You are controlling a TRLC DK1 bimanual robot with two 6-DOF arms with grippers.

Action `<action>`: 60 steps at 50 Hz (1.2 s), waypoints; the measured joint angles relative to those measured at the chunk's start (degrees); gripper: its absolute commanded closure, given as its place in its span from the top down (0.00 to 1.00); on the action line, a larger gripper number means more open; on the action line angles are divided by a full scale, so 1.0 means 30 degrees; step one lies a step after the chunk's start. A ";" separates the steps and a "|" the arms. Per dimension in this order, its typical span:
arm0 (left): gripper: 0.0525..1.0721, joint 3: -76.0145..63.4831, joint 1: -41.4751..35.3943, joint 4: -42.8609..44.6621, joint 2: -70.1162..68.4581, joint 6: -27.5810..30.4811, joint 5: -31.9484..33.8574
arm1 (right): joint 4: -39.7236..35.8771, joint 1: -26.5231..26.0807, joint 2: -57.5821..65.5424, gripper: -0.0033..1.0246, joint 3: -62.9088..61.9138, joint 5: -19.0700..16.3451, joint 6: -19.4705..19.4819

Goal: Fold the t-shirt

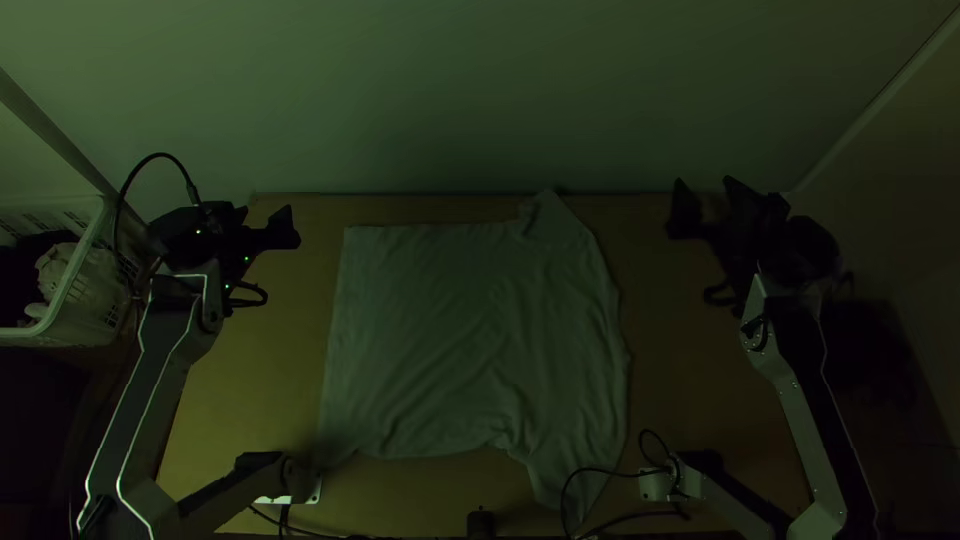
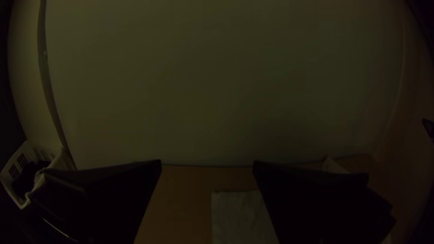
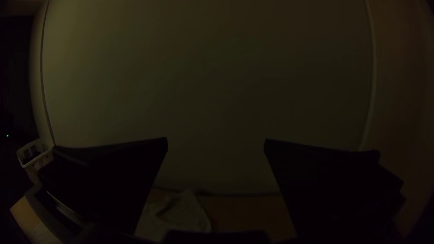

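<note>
The grey t-shirt (image 1: 470, 330) lies spread on the table with wrinkles in its lower right part, one sleeve at the far edge and another toward the near edge. My left gripper (image 1: 285, 228) is held off its far left corner; in the left wrist view the gripper (image 2: 207, 165) is open, the shirt (image 2: 242, 217) beyond and below. My right gripper (image 1: 708, 190) is off to the right of the shirt, fingers apart. In the right wrist view that gripper (image 3: 216, 142) is open and holds nothing, with part of the shirt (image 3: 181, 214) low between its fingers.
A white basket (image 1: 75, 300) with cloth in it stands left of the table. A wall (image 1: 480, 100) rises behind the table's far edge. Cables (image 1: 620, 470) and a small black object (image 1: 481, 522) are at the near edge. Bare table (image 1: 680, 350) lies right of the shirt.
</note>
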 measured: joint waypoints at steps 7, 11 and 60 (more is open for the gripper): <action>0.95 0.1253 -0.0437 -0.0321 0.2120 -0.0342 -0.0007 | -0.1639 0.0576 0.2113 0.96 0.1880 0.0000 0.0495; 0.95 0.2120 -0.0743 -0.0794 0.3432 -0.0408 0.0000 | -0.2222 0.0743 0.3337 0.96 0.2732 -0.0007 0.0787; 0.95 1.1555 -0.1078 -0.5129 1.7070 -0.0758 -0.0342 | -0.6484 0.1253 1.4637 0.95 1.0280 -0.0007 0.2856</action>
